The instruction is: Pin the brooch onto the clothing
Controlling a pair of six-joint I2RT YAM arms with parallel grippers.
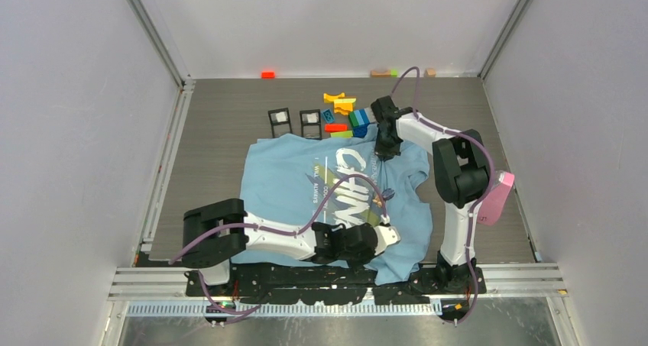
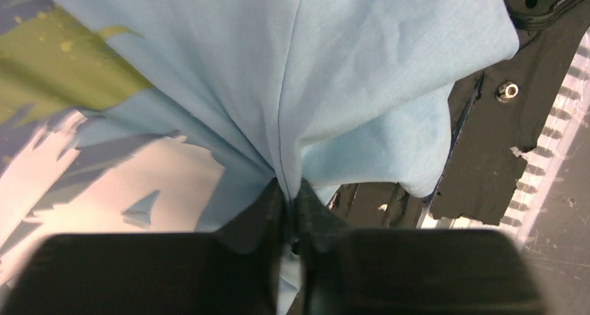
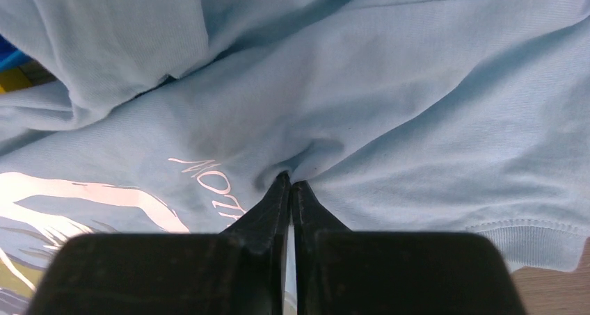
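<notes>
Left end effector [image 2: 286, 190] is squeezed shut on a fold of the light blue T-shirt [image 2: 362, 65]. Its two black fingers [image 2: 261, 214] press together with the cloth caught between them. The cloth fans out from the pinch in tight creases. From above, the left end effector [image 1: 388, 236] sits low at the shirt's near right part, close to the near edge of the worktop [image 1: 221, 124]. Just beside the pinch, the hem hangs past that edge over the black base plate [image 2: 487, 141].

The right end effector [image 3: 291, 179] is squeezed shut too, on another small fold of the same T-shirt [image 3: 431, 85]. The cloth bunches into a little peak right at its fingertips [image 3: 275, 197]. From above, the right end effector [image 1: 386, 153] points down at the far right part of the shirt, near the big white letters.

The T-shirt [image 1: 290, 178] lies print side up in the middle of the worktop. It is a bit rumpled, and its near side reaches the near edge. Yellow-green streaks and white letters show on the chest.

Coloured toy blocks [image 1: 359, 118] sit in a small heap just past the shirt's far edge, near the right arm. Two small black frames [image 1: 280, 121] stand side by side to the left of the blocks, very close to the shirt.

The brooch is too small to pick out in any view.
</notes>
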